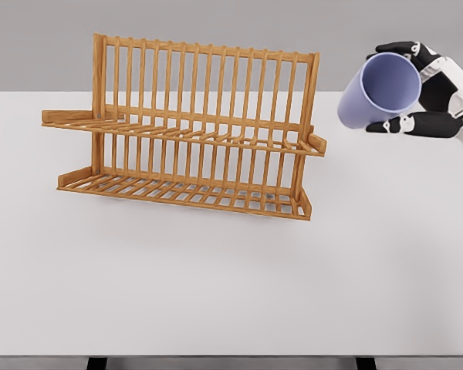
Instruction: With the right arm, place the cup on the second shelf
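Nearest to us lies the bare white table (216, 293), and standing on it further back is the wooden dish rack (189, 127), two slatted tiers with an upright slatted back. Its upper shelf (177, 131) holds nothing, and neither does the lower one. To the right of the rack, held up off the table, our right hand (428, 89) has its dark fingers (409, 123) curled round the lilac cup (380, 91), thumb on the near side and fingers on the far side. The cup is held roughly upright, leaning a little, its open mouth facing us and its long axis running down and to the left, away from the palm. We judge the upper shelf lies to the cup's left and somewhat lower. Our left arm does not show.
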Available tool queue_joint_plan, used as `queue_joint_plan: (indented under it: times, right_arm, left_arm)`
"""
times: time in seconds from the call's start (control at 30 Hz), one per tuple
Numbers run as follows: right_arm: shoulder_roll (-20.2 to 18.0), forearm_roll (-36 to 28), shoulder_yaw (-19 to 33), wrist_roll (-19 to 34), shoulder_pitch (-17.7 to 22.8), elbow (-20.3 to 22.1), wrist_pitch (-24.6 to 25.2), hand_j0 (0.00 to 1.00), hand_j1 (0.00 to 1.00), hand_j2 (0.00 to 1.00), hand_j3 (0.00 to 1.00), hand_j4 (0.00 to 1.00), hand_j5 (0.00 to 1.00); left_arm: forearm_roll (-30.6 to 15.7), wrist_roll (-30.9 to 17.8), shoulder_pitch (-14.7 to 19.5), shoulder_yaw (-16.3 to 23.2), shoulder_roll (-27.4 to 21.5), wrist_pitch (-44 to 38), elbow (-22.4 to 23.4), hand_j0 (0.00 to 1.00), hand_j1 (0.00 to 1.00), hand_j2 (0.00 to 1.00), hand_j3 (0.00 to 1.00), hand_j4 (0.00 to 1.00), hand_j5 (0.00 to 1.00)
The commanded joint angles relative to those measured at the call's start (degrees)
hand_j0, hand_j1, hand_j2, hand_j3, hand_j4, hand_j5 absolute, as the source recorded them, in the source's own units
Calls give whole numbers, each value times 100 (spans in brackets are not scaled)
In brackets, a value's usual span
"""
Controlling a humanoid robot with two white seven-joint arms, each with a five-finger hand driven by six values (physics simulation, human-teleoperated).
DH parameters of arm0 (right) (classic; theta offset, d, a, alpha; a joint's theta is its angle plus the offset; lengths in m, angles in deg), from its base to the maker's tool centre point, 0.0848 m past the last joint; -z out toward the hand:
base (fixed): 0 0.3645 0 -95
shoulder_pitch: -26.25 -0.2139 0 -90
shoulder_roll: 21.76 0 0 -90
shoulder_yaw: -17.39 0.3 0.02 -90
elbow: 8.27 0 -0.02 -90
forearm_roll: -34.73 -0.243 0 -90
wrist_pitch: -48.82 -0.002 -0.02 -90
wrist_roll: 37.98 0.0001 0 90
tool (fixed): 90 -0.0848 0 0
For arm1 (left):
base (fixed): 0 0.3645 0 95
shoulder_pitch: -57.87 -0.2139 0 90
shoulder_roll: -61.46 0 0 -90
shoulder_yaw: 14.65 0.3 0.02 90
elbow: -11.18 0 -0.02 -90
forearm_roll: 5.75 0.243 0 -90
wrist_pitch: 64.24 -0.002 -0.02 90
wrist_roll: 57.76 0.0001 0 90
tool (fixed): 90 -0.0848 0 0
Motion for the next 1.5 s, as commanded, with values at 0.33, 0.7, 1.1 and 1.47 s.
queue_joint_plan:
  times: [0.33,0.7,1.1,1.47]
  right_arm:
    - [243,-16,-386,-1,-272,-38,16,66,66,66,66,66,66]
    - [384,450,-623,-1,-519,-99,-36,66,66,66,66,66,66]
    - [612,1144,-966,-1,-765,-99,-309,66,66,66,66,66,66]
    - [612,1435,-1291,-1,-809,-152,-827,67,67,67,67,67,67]
  left_arm:
    - [2,-2,0,1,0,-2,2,100,100,100,100,100,100]
    - [2,-2,0,1,0,-2,2,100,100,100,100,100,100]
    - [2,-2,0,1,0,-2,2,100,100,100,100,100,100]
    - [2,-2,0,1,0,-2,2,100,100,100,100,100,100]
